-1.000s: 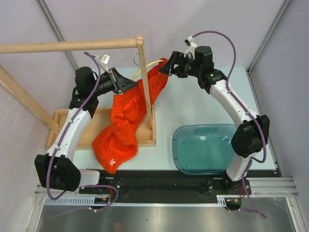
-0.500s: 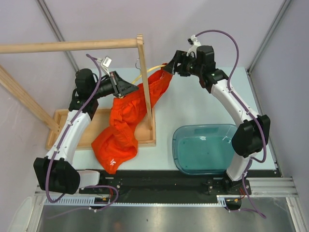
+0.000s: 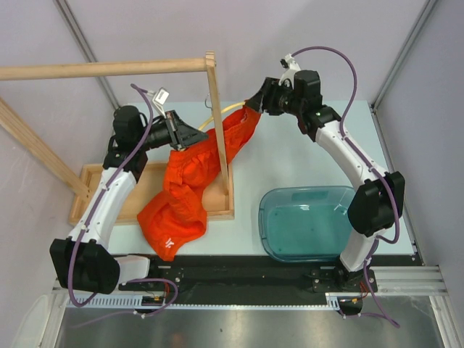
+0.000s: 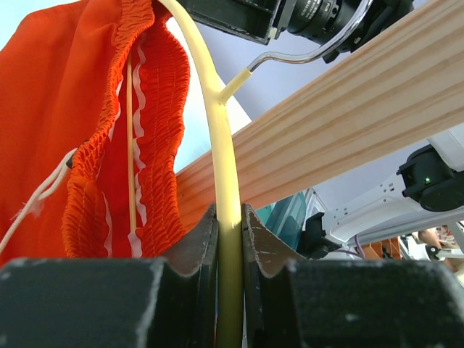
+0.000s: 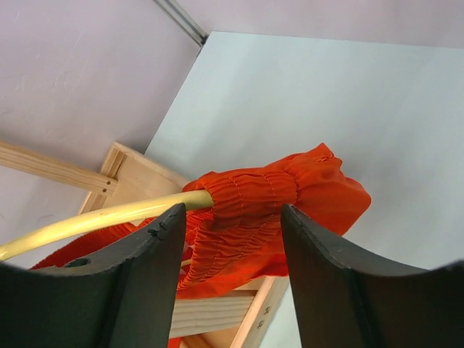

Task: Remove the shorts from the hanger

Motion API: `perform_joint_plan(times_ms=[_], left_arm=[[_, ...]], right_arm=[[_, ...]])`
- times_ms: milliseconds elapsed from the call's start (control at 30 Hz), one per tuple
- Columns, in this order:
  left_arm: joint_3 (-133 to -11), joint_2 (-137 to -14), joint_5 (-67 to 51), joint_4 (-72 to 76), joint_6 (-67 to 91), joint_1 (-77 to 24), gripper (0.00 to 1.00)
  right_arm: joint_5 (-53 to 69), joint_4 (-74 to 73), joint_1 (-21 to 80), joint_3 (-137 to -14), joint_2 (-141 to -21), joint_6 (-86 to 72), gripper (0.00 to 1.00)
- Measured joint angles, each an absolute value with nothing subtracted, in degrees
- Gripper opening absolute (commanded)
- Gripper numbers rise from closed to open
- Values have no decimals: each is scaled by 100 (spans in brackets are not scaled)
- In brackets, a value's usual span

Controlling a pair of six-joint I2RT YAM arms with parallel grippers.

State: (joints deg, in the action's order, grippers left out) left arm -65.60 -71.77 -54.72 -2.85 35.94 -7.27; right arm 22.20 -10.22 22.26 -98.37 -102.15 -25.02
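The orange-red shorts (image 3: 190, 183) hang over the pale-yellow hanger (image 3: 229, 109), with their legs trailing down onto the rack's base. My left gripper (image 3: 196, 135) is shut on the hanger's arm (image 4: 223, 152), just below where the silver hook (image 4: 290, 57) joins it. The elastic waistband (image 4: 156, 109) runs beside that arm. My right gripper (image 3: 251, 106) is at the hanger's right end. Its open jaws (image 5: 232, 217) straddle the bunched waistband (image 5: 279, 196) there, and a small gap shows on each side. The bare hanger arm (image 5: 109, 216) emerges to the left of the cloth.
A wooden rack stands at the left, with a top rail (image 3: 101, 69), an upright post (image 3: 219, 138) passing in front of the shorts, and a tray-like base (image 3: 94, 190). A teal tub (image 3: 312, 221) sits on the table at the front right.
My right gripper has moved in over the hanger's right end, and its jaws have narrowed around the bunched waistband. The left gripper, still holding the hanger, has shifted slightly down and right.
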Motion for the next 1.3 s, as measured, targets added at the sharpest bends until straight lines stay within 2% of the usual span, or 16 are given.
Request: perform_joint_plan(times_ms=[167,200,367,400,433,1300], left_arm=[[-6490,-7159,-5474,-301,3594,-727,0],[-6479,-7155,-5478,-298,3594,-727,0],[-6442,-7089,-5487,-294,3597,-727,0],[-6438,-7065,-5487,-294,3597,-727,0],[-6427,-7046,-5489,-283,3599,-727,0],[-6147,-6976,-5688,95,3911,-727,0]], right_arm=[[2233,-821,2226,-9627,-10210,-2587,47],[2228,-808,2226,-9605,-10213,-2598,38],[1990,-808,2226,-9568,-10213,-2692,12],[1905,-805,2226,-9568,-10213,-2733,2],[1817,-814,2226,-9568,-10210,-2749,0],[71,-1848,2158,-9800,-10357,-2969,0]])
